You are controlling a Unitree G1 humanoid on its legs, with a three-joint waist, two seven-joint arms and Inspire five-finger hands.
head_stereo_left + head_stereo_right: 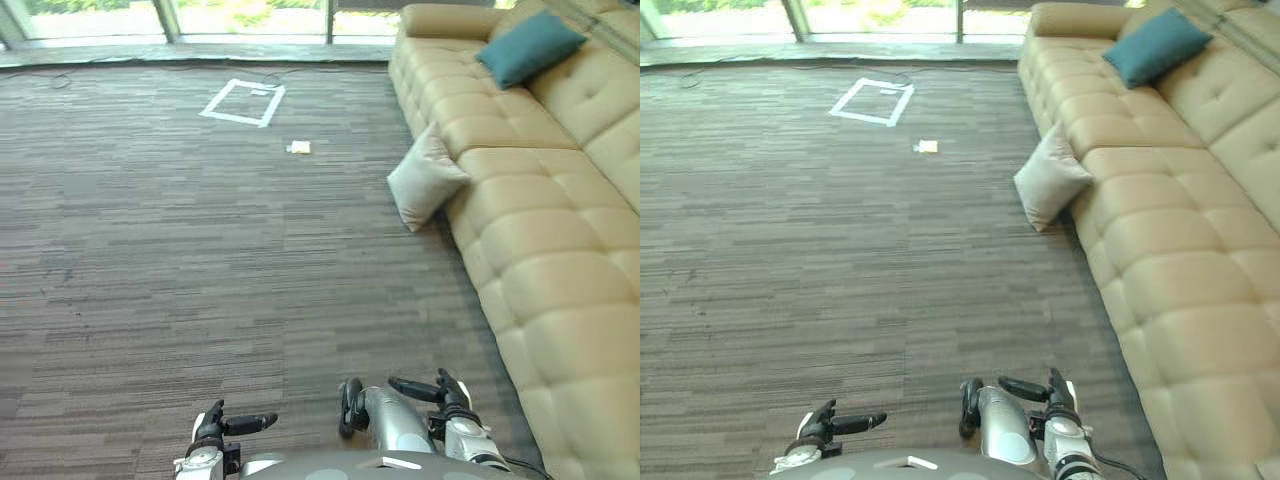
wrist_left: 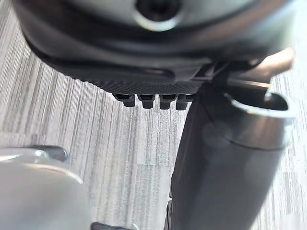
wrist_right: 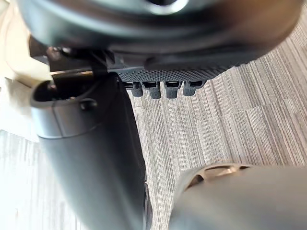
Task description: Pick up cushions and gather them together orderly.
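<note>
A square, soft beige cushion (image 1: 425,178) leans on the tufted tan leather sofa (image 1: 540,250), standing on ribbed grey carpet (image 1: 200,250). A teal cushion (image 1: 528,47) lies on the seat. The left robot hand (image 1: 222,426) and right robot hand (image 1: 445,392) are both spread and empty.

The left hand (image 1: 215,428) and right hand (image 1: 445,392) are dark, with a dotted palm texture and slim fingers (image 2: 146,100); the arms (image 1: 463,438) are rounded, glossy silver-grey.

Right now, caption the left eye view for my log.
Beige cushion on the carpet leans against the tan sofa; teal cushion sits on its seat.
</note>
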